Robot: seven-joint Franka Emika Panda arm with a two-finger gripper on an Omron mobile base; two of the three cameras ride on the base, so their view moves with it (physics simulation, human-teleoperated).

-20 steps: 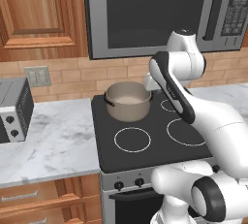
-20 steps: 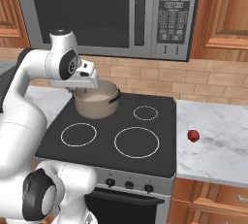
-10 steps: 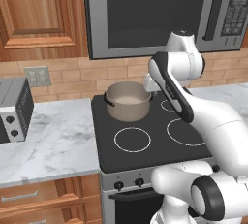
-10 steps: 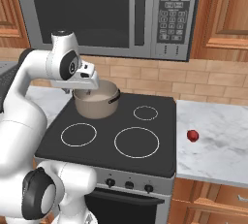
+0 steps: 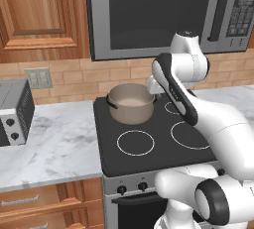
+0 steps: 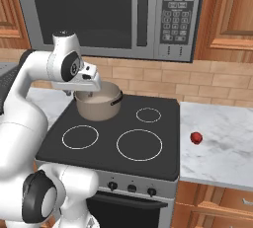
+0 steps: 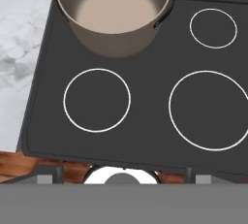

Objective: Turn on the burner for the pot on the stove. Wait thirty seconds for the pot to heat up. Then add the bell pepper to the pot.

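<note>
The beige-grey pot (image 5: 131,104) (image 6: 98,102) (image 7: 114,14) stands on the back left ring of the black stove (image 5: 158,148) (image 6: 163,138) (image 7: 145,97), and its pale inside holds nothing. The small red bell pepper (image 6: 196,137) lies on the marble counter to the right of the stove. My gripper (image 6: 93,85) (image 7: 125,173) hovers high above the stove's front edge, in front of the pot, pointing down. Its tips stand far apart at the bottom of the hand view, open, with nothing between them.
A steel microwave (image 5: 158,15) (image 6: 113,15) hangs right above the stove, close over my arm. A toaster oven (image 5: 15,111) sits on the left counter. Small black knobs (image 5: 121,189) (image 6: 132,188) line the stove's steel front. White marble counter (image 6: 222,143) runs along both sides.
</note>
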